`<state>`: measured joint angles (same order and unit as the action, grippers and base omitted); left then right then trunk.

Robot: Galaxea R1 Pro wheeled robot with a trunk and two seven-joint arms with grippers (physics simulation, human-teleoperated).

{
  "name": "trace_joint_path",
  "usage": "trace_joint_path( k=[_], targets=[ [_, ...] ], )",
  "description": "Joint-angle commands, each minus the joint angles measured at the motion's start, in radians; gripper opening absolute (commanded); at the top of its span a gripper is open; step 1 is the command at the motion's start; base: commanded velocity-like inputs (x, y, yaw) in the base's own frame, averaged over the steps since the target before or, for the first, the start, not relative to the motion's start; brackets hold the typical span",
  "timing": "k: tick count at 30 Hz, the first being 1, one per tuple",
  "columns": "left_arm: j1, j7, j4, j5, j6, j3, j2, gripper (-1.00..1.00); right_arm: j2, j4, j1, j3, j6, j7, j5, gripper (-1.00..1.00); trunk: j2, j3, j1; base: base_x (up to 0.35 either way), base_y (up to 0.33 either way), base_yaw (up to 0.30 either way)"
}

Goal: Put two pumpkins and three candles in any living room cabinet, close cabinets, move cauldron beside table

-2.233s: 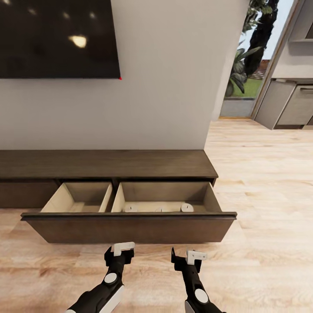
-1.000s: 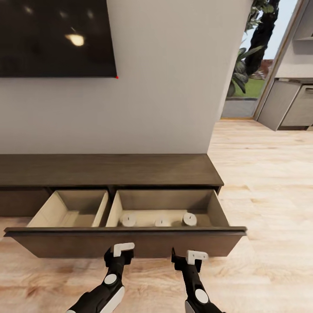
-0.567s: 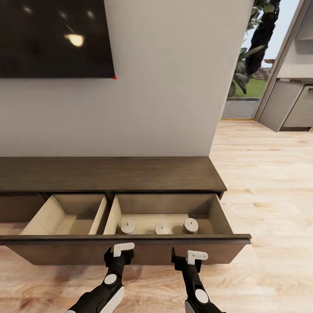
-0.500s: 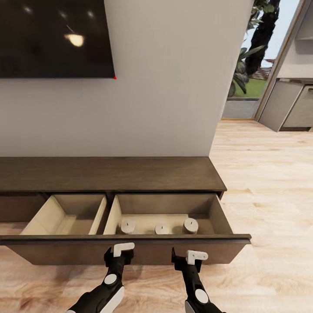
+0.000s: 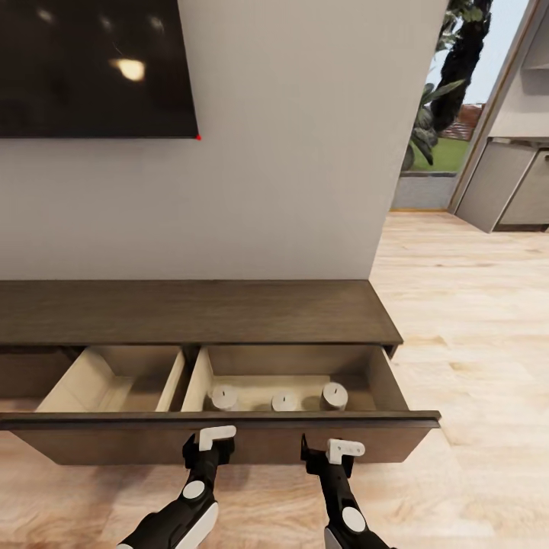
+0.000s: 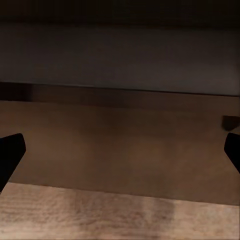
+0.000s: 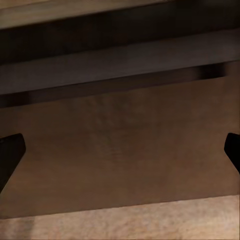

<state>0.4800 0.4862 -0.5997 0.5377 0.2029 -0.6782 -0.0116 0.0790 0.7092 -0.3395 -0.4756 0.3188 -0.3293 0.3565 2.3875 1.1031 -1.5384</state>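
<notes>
Dark brown cabinet (image 5: 191,313) drawer front (image 5: 221,438) stands open; three candles (image 5: 278,397) sit inside, right compartment. Left gripper (image 5: 210,440) and right gripper (image 5: 335,450), both spread wide, touch the front. Uneven pushing may skew the drawer and topple candles.

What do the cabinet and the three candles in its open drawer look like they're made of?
The cabinet looks like dark brown matt wood or veneer, with faint grain showing; the drawer's inside is a pale beige board. The candles look like whitish wax, each with a small dark wick.
</notes>
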Motion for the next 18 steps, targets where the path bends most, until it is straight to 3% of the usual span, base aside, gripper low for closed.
trace_joint_path(
  k=[1,18],
  targets=[
    [0.002,0.006,0.0,0.007,0.007,-0.008,0.001,1.0,-0.001,0.0,-0.001,-0.006,0.006,-0.005,0.01,1.0,0.0,0.001,0.0,0.196,0.0,0.0],
    [0.002,0.006,0.0,0.007,0.007,-0.008,0.001,1.0,-0.001,0.0,-0.001,-0.006,0.006,-0.005,0.012,1.0,0.0,0.001,0.0,0.196,0.0,0.0]
  ],
)
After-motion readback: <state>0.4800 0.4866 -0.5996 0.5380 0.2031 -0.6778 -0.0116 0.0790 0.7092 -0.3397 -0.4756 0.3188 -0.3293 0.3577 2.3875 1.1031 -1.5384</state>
